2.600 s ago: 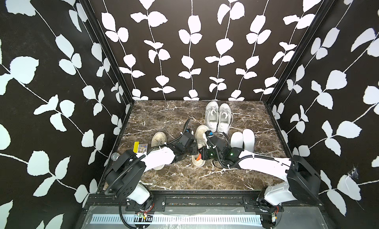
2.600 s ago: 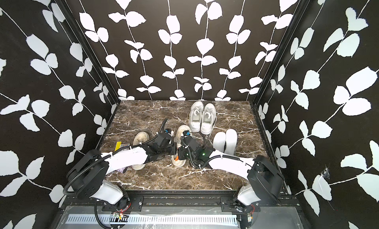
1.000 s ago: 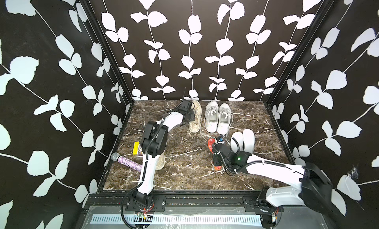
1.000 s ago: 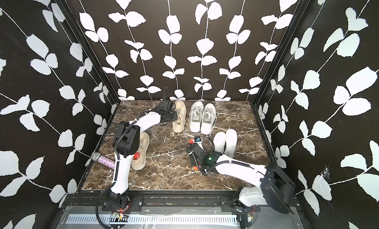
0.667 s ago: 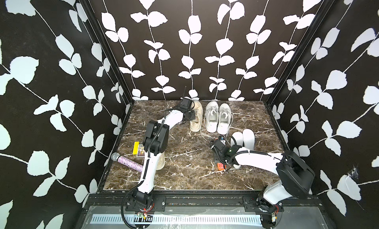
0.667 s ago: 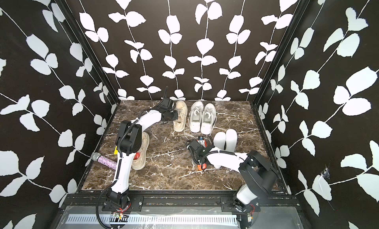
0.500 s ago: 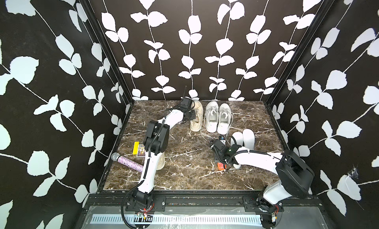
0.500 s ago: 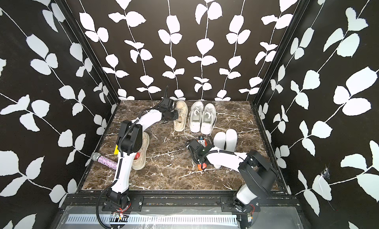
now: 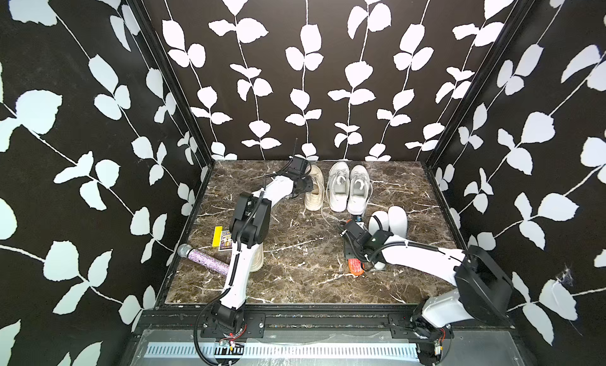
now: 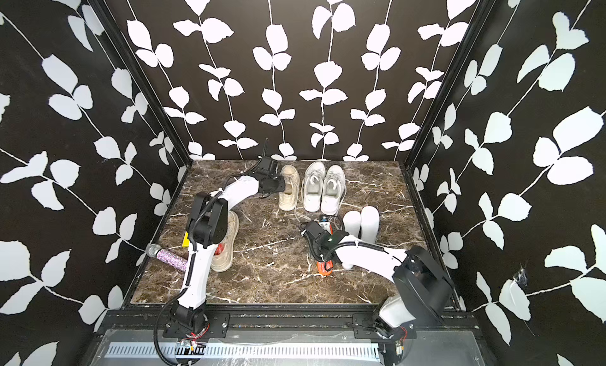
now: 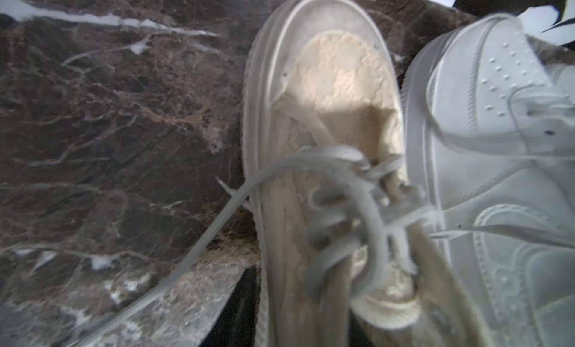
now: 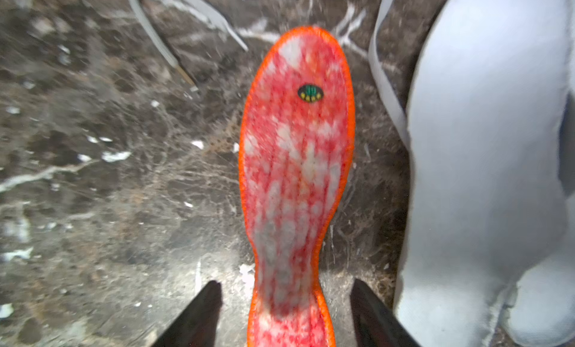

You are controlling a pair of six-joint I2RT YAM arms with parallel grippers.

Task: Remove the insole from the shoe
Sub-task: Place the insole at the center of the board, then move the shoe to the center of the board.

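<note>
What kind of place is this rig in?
Looks like an enclosed robot data-collection booth, not a home: leaf-print walls box in a marble-look tabletop, a left arm and right arm are mounted on its front rail, and shoes lie staged as props.
</note>
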